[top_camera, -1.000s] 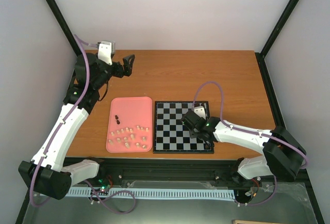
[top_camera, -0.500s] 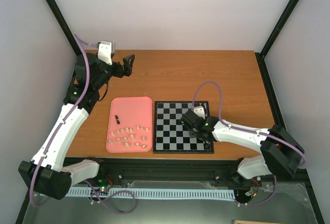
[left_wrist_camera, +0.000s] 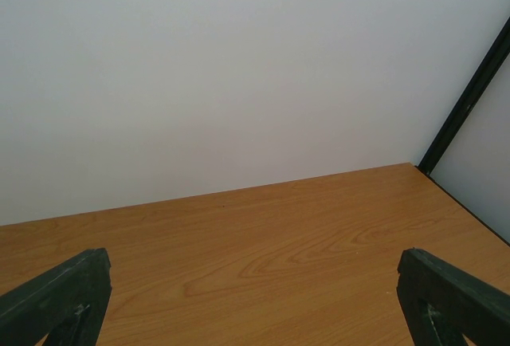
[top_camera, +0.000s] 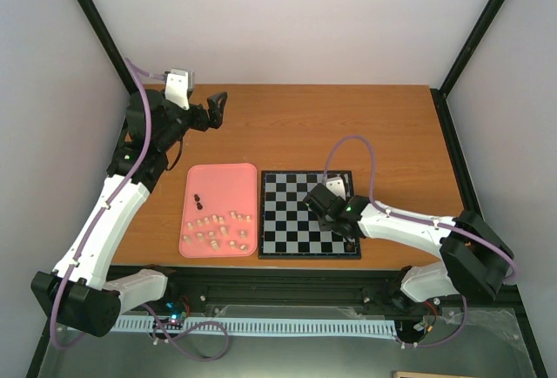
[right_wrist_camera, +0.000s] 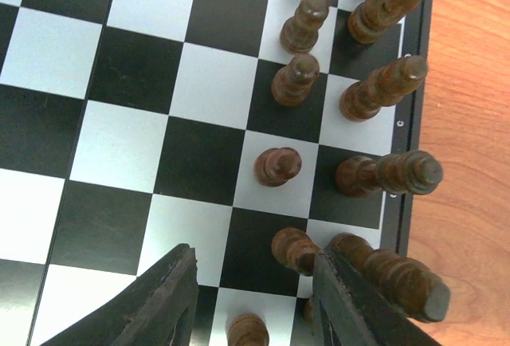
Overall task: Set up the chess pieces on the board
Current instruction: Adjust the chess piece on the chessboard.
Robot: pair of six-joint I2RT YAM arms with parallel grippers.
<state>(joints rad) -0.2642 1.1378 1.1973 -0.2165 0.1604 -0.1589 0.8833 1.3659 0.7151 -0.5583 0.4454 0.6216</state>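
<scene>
The board lies at the table's front middle, black and pale grey checks. My right gripper hovers low over its right half, jaws open and empty. In the right wrist view several dark brown chessmen stand in two rows along the board's edge; one pawn stands just inside my right finger. Several cream pieces and two dark pieces lie in the pink tray. My left gripper is raised at the far left, open and empty; only its fingertips show over bare wood.
The pink tray sits directly left of the board. Bare wooden table stretches behind both. Black frame posts and white walls close the sides and back. A black rail runs along the front edge.
My right gripper has shifted slightly left and away over the board. The left arm has not moved.
</scene>
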